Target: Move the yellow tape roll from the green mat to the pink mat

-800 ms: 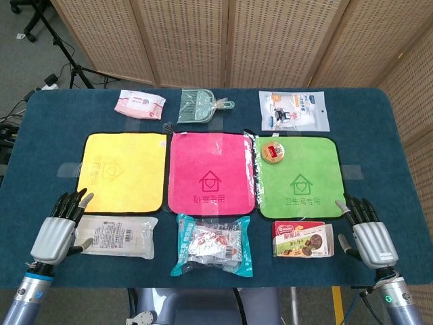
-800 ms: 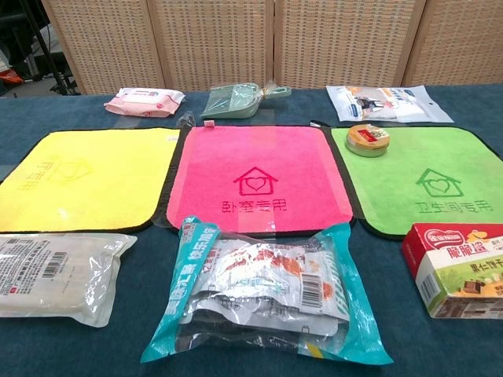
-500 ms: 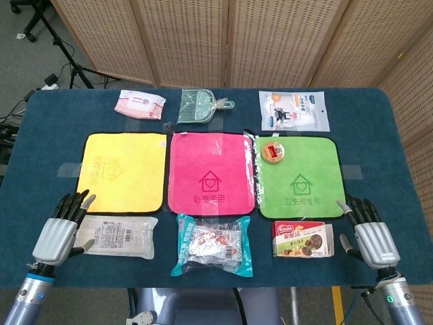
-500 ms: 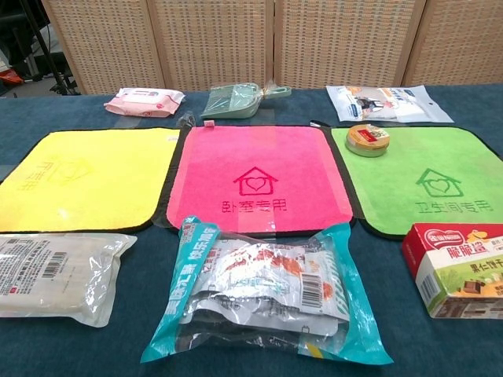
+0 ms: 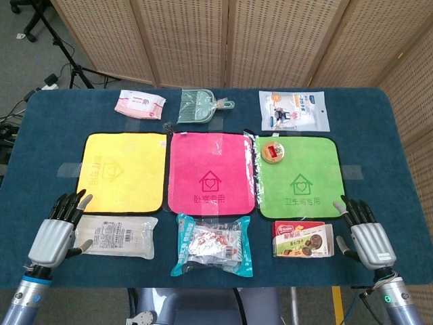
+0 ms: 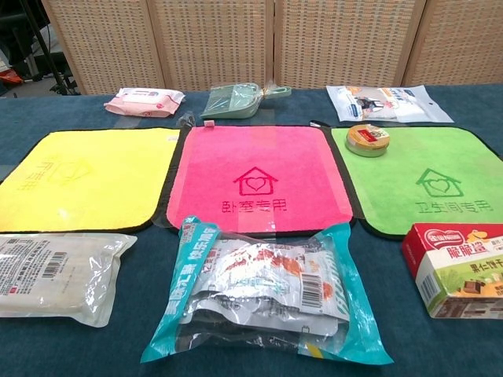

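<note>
Round yellow tape roll (image 5: 273, 152) flat on fuzzy green cloth mat (image 5: 312, 177), unmoved; smooth pink cloth mat (image 5: 212, 172) left of it; left hand (image 5: 56, 233) and right hand (image 5: 366, 237) still in place, fingers released, spread.

Lab or studio: wicker screens (image 5: 230, 40), light-stand legs (image 5: 64, 64), floor cables (image 5: 17, 112).

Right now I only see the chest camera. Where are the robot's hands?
Observer: Both are at the near edge. The left hand is beside the white packet, holding nothing.
Operator: And the other one?
Observer: The right hand is beside the snack box, fingers apart and empty.
Operator: Is the tape far from it?
Observer: The yellow tape roll sits in the green mat's far corner, next to the pink mat.
</note>
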Robot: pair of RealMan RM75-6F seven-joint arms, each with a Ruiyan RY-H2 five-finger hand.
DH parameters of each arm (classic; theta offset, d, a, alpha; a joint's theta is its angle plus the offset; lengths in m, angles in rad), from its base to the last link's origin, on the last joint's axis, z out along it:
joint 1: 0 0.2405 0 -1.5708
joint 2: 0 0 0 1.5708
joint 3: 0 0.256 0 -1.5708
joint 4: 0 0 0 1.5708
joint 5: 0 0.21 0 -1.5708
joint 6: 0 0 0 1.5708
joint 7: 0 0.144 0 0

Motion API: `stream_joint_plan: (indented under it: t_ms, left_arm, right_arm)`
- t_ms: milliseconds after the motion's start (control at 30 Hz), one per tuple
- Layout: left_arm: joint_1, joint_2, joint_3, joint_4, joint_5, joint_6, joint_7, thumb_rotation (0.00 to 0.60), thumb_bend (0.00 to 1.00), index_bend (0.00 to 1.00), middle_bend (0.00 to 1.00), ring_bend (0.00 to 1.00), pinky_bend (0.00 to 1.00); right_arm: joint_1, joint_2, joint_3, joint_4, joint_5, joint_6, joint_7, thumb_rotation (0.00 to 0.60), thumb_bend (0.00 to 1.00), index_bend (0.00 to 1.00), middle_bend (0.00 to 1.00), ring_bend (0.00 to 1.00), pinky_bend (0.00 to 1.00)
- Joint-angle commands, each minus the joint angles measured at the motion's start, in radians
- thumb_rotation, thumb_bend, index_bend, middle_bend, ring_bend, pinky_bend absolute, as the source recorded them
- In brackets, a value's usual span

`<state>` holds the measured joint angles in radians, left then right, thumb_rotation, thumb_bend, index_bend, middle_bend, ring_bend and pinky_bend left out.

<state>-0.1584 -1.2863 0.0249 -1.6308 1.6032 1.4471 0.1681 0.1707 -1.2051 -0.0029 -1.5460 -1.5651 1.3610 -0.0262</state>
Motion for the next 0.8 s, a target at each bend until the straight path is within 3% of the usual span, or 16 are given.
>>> stream_joint_plan:
  t_ms: [33, 400, 800]
  left_arm:
    - [-0.002, -0.002, -0.003, 0.000, 0.000, 0.000, 0.003, 0.600, 0.15, 0.04, 0.00, 0.00, 0.00]
    - [-0.003, -0.005, 0.001, -0.003, -0.001, -0.011, 0.005, 0.600, 0.15, 0.04, 0.00, 0.00, 0.00]
    - [-0.012, -0.017, -0.008, 0.022, -0.019, -0.030, -0.012, 0.600, 0.15, 0.04, 0.00, 0.00, 0.00]
  right_arm:
    - [0.001, 0.000, 0.001, 0.001, -0.002, 0.002, 0.002, 0.600, 0.47, 0.07, 0.00, 0.00, 0.02]
    - [0.014, -0.009, 0.012, -0.006, 0.002, -0.010, 0.008, 0.600, 0.47, 0.07, 0.00, 0.00, 0.02]
    - [0.276, 0.041, 0.201, -0.106, 0.201, -0.363, 0.243, 0.600, 0.47, 0.07, 0.00, 0.00, 0.02]
